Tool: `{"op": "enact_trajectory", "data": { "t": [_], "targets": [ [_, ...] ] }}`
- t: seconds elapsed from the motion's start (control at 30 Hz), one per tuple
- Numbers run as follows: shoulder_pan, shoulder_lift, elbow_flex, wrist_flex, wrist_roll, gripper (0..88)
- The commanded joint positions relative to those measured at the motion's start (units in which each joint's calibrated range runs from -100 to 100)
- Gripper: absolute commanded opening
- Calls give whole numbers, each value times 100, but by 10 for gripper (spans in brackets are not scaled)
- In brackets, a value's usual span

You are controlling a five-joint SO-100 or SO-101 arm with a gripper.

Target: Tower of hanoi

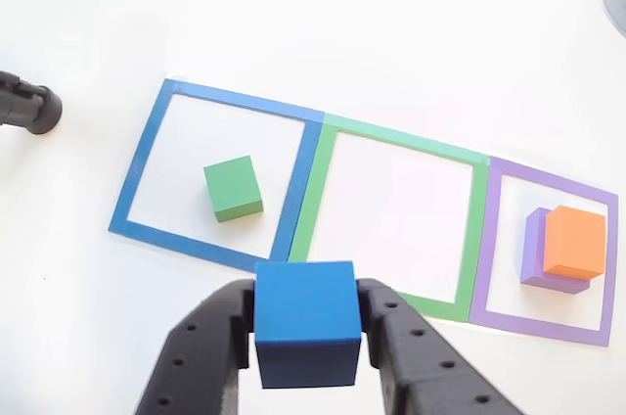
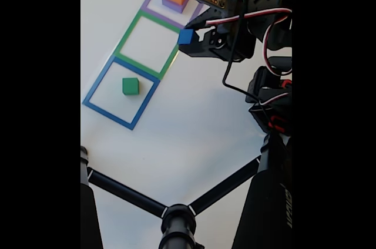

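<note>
White surface (image 1: 411, 33) beneath us carries three taped squares in a row, and our claw (image 1: 305, 322) grips a blue cube (image 1: 305, 322) above the near edge of the empty green square (image 1: 396, 214), between the green cube (image 1: 233, 188) and the orange cube (image 1: 575, 242).

A white table (image 2: 194, 137) carries a black tripod (image 2: 170, 214), its leg tip (image 1: 29, 107) at the edge.
</note>
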Motion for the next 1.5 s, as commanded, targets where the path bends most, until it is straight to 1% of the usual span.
{"op": "enact_trajectory", "data": {
  "t": [0.0,0.2,0.33,0.4,0.43,0.73,0.87,1.0,1.27,1.47],
  "targets": [
    [-285,-96,-294,-24,-61,19],
    [-716,-104,79,-364,-78,19],
    [-965,-201,888,-1109,-112,19],
    [-1013,-201,1434,-1635,6,19],
    [-1023,-192,1752,-1967,108,19],
    [-1100,252,4379,-5473,108,19],
    [-1148,970,5106,-7319,108,19],
    [-1167,1979,5397,-8955,108,21],
    [-1109,3627,5561,-11117,108,21],
    [-1128,4329,5752,-12105,108,21]
  ]
}}
